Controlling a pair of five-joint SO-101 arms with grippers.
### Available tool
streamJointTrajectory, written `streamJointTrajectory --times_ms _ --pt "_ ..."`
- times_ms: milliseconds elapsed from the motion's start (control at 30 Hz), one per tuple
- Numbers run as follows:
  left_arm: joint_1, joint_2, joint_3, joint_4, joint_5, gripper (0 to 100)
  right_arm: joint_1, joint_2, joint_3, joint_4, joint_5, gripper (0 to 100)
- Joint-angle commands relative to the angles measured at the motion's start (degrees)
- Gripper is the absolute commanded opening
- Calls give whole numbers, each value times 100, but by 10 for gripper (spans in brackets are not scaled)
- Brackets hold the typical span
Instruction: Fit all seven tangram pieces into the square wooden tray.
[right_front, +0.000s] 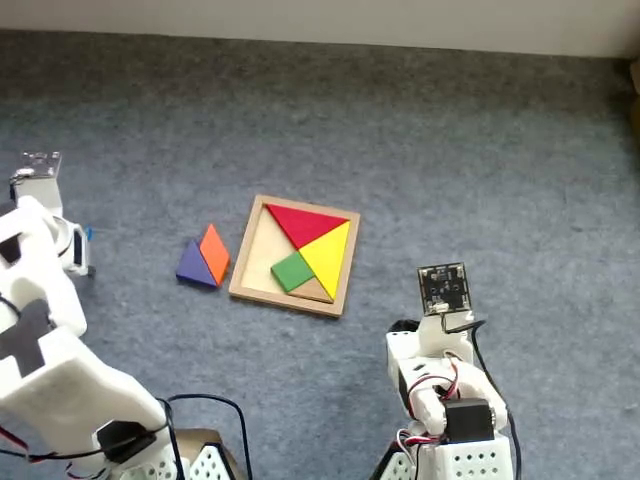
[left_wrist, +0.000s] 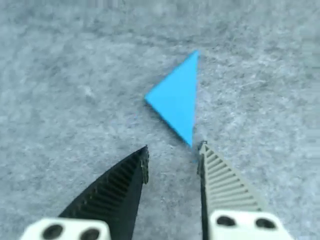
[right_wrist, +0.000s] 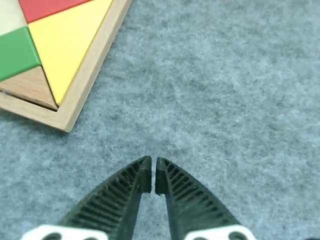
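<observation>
The left end effector (left_wrist: 173, 150) stood spread beside the blue triangle (left_wrist: 176, 97); its finger might push the corner away; the right end effector (right_wrist: 153, 172) was pressed together.

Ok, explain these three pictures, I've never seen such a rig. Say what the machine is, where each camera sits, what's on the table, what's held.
These are two small robot arms side by side at a table covered in grey fabric. The high view is a fixed camera looking down on the left arm and the right arm. The other two pictures come from cameras on the two wrists. A square wooden tray holds a red triangle, a yellow triangle, a green square and a brown triangle. Beside it on the fabric lie a purple triangle and an orange parallelogram, touching. The left gripper is open, just short of a blue triangle. The right gripper is shut and empty, near the tray's corner. Nothing is held.
</observation>
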Motion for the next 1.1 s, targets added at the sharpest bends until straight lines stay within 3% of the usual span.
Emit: streamJointTrajectory --times_ms 0,433,967,1067 --pt "154 -646 -127 123 343 226 75 -66 611 -57 -35 29" --pt "910 136 -189 -897 923 224 75 -66 611 -57 -35 29" --pt "-154 2158 -1253 -905 897 222 75 -66 611 -57 -35 29" --pt "-321 2343 -1393 -905 897 181 75 -66 611 -57 -35 29"
